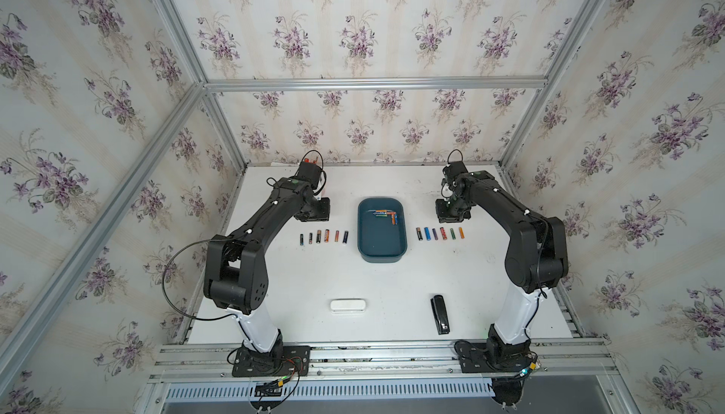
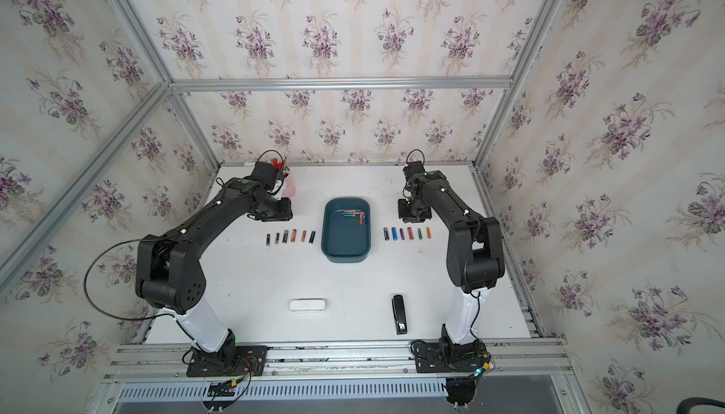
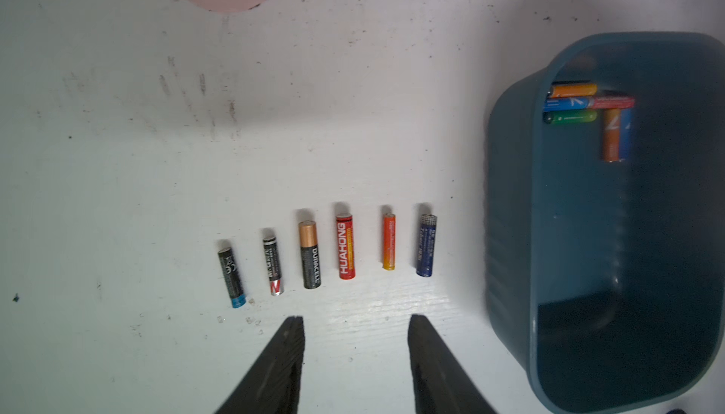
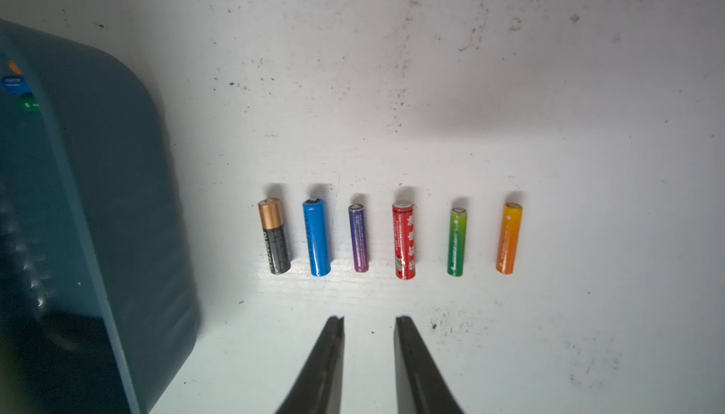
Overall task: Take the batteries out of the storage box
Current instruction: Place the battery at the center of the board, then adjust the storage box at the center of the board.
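The dark teal-blue plastic storage box [image 1: 381, 247], smooth, low-walled and round-cornered, sits mid-table on the scuffed white tabletop [image 1: 353, 282]. It lies between a left row of six cylindrical batteries [image 3: 346, 247] and a right row of six cylindrical batteries [image 4: 404, 241]. A small heap of glossy coloured batteries [image 3: 580, 104] lies at its far end. The left gripper [image 3: 355, 318] hovers with its tapered black fingers well apart and empty. The right gripper [image 4: 370, 318] shows a narrow gap and grips nothing.

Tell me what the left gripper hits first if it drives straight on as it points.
Probably the red battery dead ahead of the left gripper; depth is unclear, so the table may come first.
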You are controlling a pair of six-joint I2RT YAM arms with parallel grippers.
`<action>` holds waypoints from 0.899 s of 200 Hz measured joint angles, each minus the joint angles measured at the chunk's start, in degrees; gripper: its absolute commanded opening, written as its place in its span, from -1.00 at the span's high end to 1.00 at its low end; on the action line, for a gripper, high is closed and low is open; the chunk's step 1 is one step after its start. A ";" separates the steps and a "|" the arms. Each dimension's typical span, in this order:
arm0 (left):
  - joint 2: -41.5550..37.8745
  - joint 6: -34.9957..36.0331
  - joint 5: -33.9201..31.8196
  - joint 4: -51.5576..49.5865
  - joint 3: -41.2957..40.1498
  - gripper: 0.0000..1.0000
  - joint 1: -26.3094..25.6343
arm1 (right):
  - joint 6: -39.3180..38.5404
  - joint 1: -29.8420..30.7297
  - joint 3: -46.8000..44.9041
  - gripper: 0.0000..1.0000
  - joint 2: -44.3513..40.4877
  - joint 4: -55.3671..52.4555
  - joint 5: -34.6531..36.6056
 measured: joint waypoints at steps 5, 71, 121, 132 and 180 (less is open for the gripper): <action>0.57 -0.07 0.02 -0.02 0.66 0.01 -1.03 | 0.02 0.04 -0.11 0.43 -0.02 0.09 0.00; 7.76 -3.06 0.42 -0.39 7.93 -0.07 -9.51 | 0.15 0.04 0.15 0.43 -0.02 0.52 -0.02; 13.44 -3.19 0.13 -1.99 11.93 -0.08 -12.24 | -0.04 0.04 0.15 0.43 -0.02 0.57 -0.02; 14.62 -3.19 0.11 -2.19 12.61 -0.08 -12.31 | -0.07 0.04 0.22 0.42 -0.02 0.55 0.00; 22.14 -2.73 -0.44 -3.54 19.85 0.17 -12.44 | -0.28 0.02 0.26 0.42 -0.02 0.59 0.00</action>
